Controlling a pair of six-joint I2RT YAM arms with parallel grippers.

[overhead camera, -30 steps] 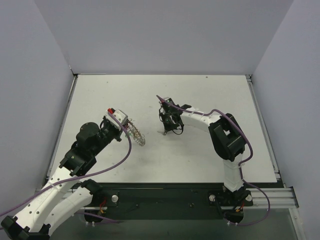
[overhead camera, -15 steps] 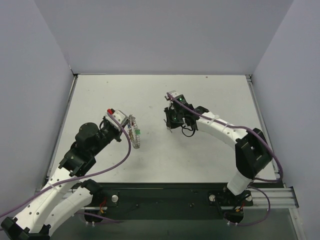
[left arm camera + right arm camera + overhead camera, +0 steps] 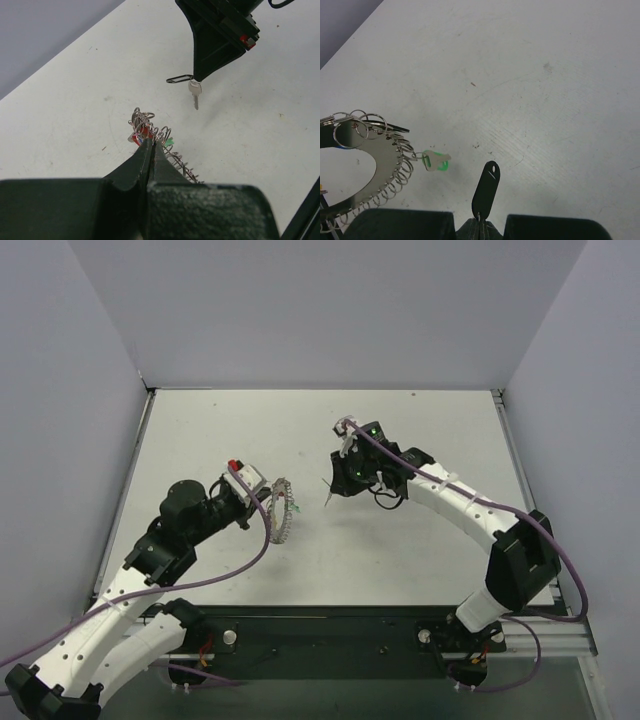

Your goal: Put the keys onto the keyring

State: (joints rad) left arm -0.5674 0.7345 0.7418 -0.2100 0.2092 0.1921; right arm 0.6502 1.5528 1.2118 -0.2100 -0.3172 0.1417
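Right arm (image 3: 470, 512) has stretched out; right pincer (image 3: 199, 76) grips key (image 3: 195, 91), left pincer (image 3: 150, 148) grips keyring (image 3: 279, 511).

keyring (image 3: 281, 510) shifted rightward, right arm (image 3: 452, 502) extended

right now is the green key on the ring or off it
On it: the green key hangs from a small loop on the keyring rim.
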